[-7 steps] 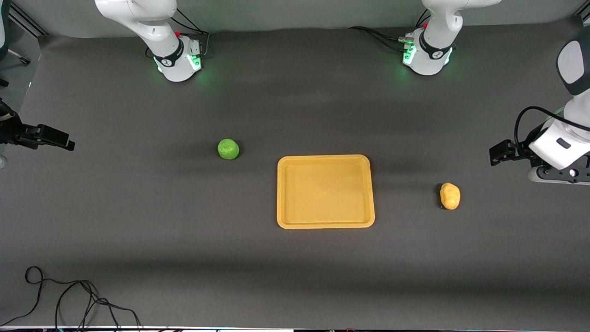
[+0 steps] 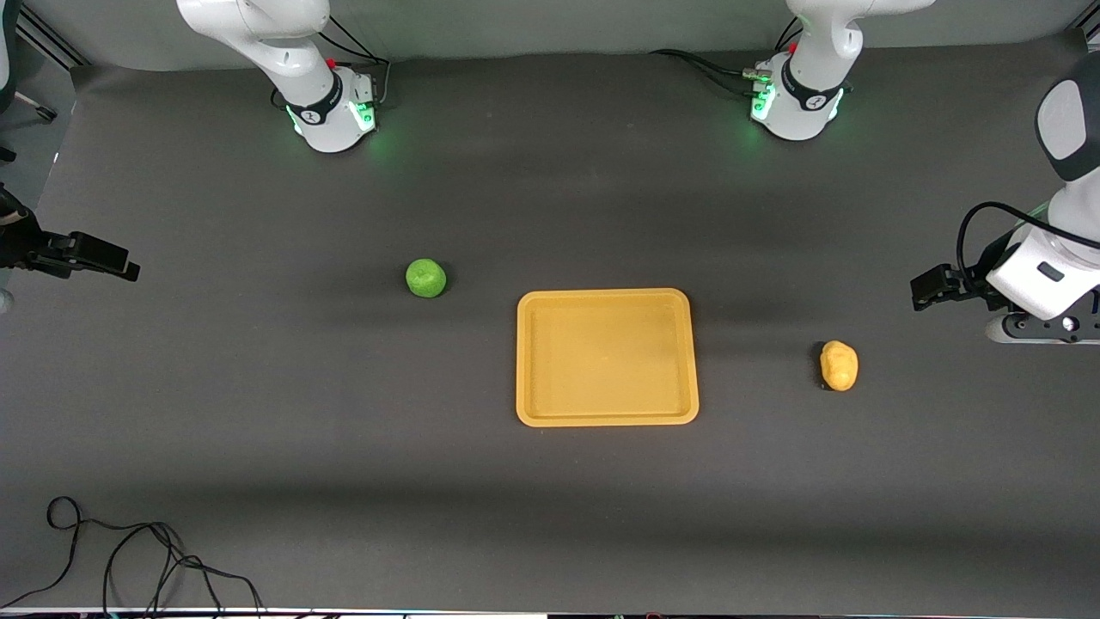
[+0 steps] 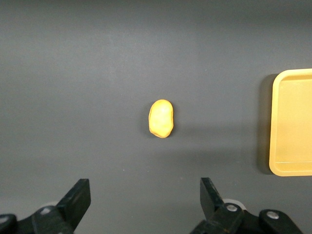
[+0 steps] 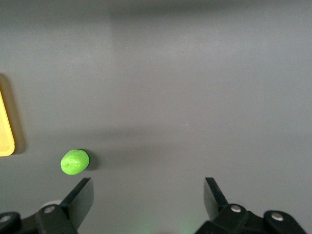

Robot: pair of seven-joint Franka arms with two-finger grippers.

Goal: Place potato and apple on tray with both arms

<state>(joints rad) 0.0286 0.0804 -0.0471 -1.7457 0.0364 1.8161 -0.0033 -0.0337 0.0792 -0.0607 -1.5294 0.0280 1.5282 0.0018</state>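
The flat yellow-orange plastic tray (image 2: 607, 357) holds nothing. The lumpy yellow-orange potato (image 3: 161, 118) lies ahead of the left gripper (image 3: 146, 201), whose fingers (image 3: 78, 197) are spread wide and hold nothing. The round green apple (image 4: 74, 161) lies just ahead of the right gripper (image 4: 148, 200), whose fingers (image 4: 82, 197) are likewise spread and hold nothing.

A wide table covered in a matte dark grey sheet (image 2: 550, 516) is seen filling nearly the whole front view; a paler grey strip of wall or floor (image 2: 550, 21) is seen along its upper edge. A thin, looped black cable (image 2: 129, 559) is laid on the sheet at the corner nearest the camera, toward the right arm's end; soft bands of shadow are cast across the surface.
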